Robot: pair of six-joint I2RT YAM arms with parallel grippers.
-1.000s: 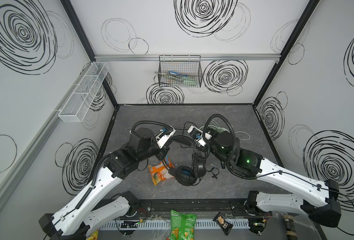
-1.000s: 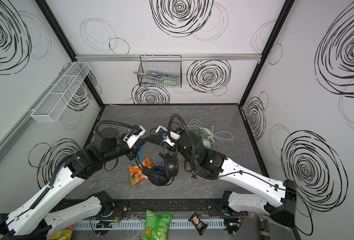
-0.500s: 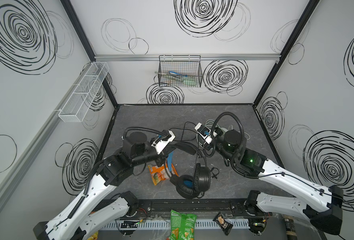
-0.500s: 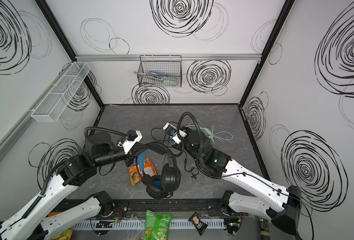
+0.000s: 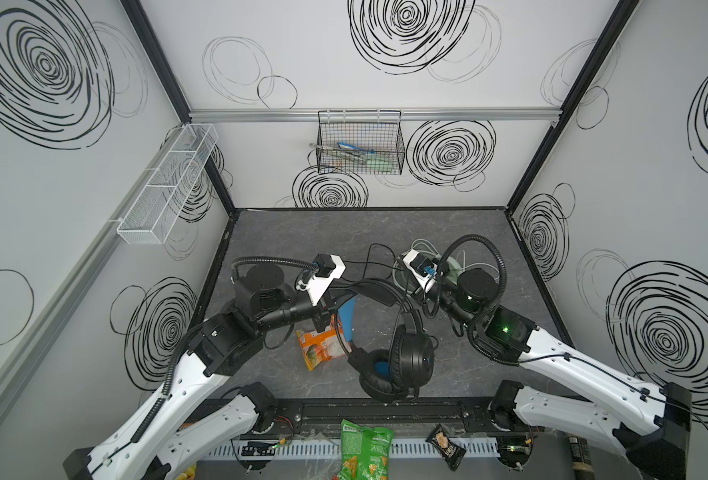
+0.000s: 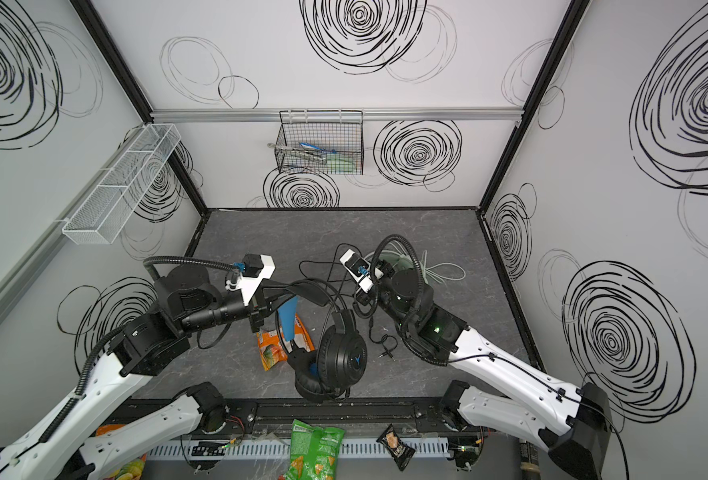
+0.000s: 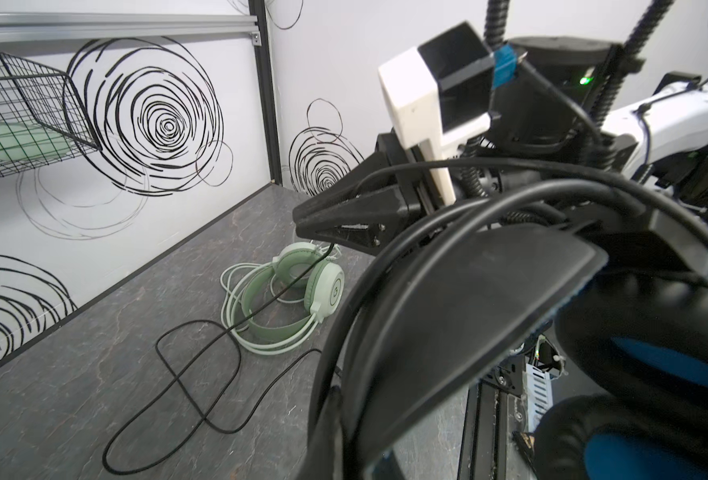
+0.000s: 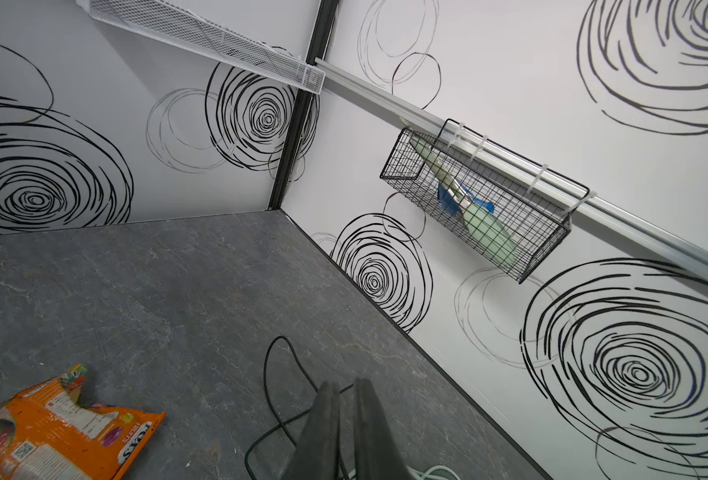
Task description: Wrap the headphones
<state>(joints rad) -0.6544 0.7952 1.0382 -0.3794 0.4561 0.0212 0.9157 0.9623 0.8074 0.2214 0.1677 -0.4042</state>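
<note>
The black headphones (image 5: 410, 357) hang tilted from their headband (image 7: 447, 311), and my left gripper (image 7: 337, 424) is shut on that band, also seen in a top view (image 5: 335, 299). Their blue-lined earcups (image 6: 339, 353) hang low near the front rail. Their thin black cable (image 7: 198, 374) loops over the floor and rises to my right gripper (image 7: 300, 220). In the right wrist view the right gripper (image 8: 346, 384) shows a narrow gap between its fingers, with the cable crossing just past the tips. The mint-green headphones (image 7: 294, 291) lie on the floor behind the right gripper, with a whitish cable (image 6: 443, 270) around them.
An orange snack bag (image 5: 319, 345) lies under the lifted, blue-lined headband. A black wire basket (image 5: 360, 145) hangs on the back wall and a white mesh shelf (image 5: 165, 187) on the left wall. A green chip bag (image 5: 360, 453) lies past the front rail.
The black headphones have swung to the right and toward the front, still held by the left gripper. The right gripper has drawn back to the right and its fingers have parted a little.
</note>
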